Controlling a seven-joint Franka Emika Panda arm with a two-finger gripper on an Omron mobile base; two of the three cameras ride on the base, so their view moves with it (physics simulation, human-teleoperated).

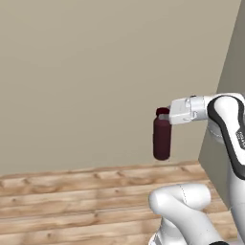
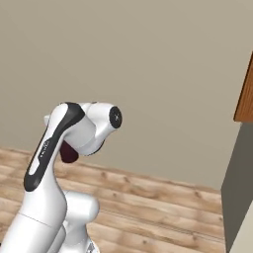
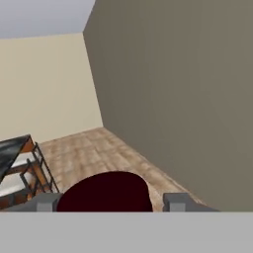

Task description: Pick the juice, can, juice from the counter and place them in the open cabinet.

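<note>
A dark maroon juice bottle (image 1: 162,139) hangs upright in the air in front of a beige wall, held near its cap by my gripper (image 1: 166,115), which is shut on it. In the hand view the bottle's dark round top (image 3: 106,191) sits between my gripper's (image 3: 112,201) two grey fingertips (image 3: 177,201). A sliver of the bottle (image 2: 68,155) peeks out behind my arm in the right base view. The counter (image 3: 12,151) lies far off at the left of the hand view. A reddish-brown cabinet edge (image 2: 245,92) shows at the upper right. The can is out of view.
A wooden plank floor (image 1: 72,201) runs below the bottle. A grey panel (image 2: 238,192) stands at the right, close to my arm, and appears again as the grey panel (image 1: 231,57). The beige wall (image 1: 95,72) is straight ahead.
</note>
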